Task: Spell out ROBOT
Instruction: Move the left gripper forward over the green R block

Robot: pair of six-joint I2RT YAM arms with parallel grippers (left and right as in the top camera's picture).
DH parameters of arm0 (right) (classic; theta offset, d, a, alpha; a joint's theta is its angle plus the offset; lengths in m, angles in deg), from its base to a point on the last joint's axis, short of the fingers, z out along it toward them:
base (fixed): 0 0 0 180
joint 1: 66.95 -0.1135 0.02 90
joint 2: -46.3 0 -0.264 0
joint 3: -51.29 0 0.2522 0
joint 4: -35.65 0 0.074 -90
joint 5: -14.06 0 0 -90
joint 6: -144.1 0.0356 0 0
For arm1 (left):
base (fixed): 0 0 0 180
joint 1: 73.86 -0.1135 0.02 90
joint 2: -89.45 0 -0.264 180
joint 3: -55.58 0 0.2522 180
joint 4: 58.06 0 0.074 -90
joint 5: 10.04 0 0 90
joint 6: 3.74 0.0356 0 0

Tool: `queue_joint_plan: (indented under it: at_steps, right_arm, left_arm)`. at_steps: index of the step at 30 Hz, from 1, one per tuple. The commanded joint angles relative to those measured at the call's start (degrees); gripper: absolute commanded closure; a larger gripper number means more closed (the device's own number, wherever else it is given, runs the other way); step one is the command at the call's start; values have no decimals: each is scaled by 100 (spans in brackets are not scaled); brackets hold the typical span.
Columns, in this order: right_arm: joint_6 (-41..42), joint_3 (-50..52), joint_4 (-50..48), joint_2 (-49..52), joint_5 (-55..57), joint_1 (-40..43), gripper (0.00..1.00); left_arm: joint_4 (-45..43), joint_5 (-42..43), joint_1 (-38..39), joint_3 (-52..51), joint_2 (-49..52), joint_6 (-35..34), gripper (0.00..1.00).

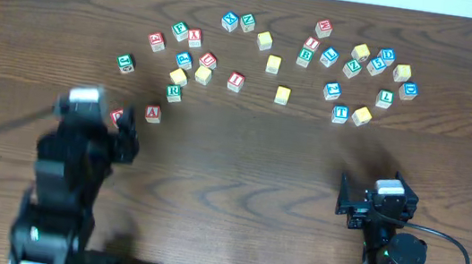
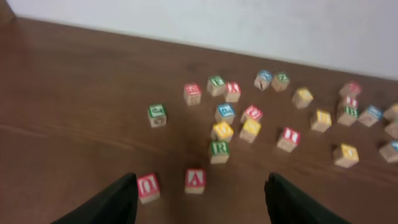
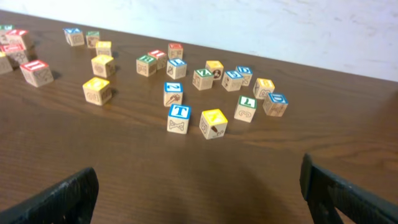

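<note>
The green-lettered R cube (image 1: 173, 93) (image 2: 219, 149) lies just beyond my left gripper (image 1: 97, 124) (image 2: 199, 200). That gripper is open with nothing between its fingers (image 2: 118, 200). The green B cube (image 1: 305, 57) (image 2: 351, 112) sits in the far right cluster. Ahead of my right gripper (image 1: 374, 196) (image 3: 199, 193), open wide and holding nothing, is the blue T cube (image 1: 340, 113) (image 3: 179, 118), with a yellow cube (image 1: 361, 116) (image 3: 213, 123) right beside it. Another yellow cube (image 1: 282, 94) (image 3: 97, 91) stands alone mid-table.
A red A cube (image 1: 153, 113) (image 2: 194, 180) and another red-lettered cube (image 1: 116, 115) (image 2: 148, 186) lie right in front of my left fingers. Several more letter cubes are strewn across the far half of the wooden table (image 1: 239, 178).
</note>
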State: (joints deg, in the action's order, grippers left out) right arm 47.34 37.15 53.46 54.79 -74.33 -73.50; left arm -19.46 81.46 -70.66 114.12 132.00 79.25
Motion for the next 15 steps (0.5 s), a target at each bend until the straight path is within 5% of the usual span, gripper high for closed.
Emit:
queue_joint_plan:
  at_steps: [1, 7, 15]
  right_arm:
    - [-59, 7, 22, -24, -28, 24, 1]
    - [-59, 7, 22, -24, -28, 24, 1]
    - [-61, 7, 22, -24, -28, 24, 1]
  left_arm:
    - [483, 299, -24, 1215, 1102, 98, 36]
    - [1567, 459, -24, 2677, 2417, 98, 36]
    - [1585, 1040, -24, 2747, 2765, 96, 36]
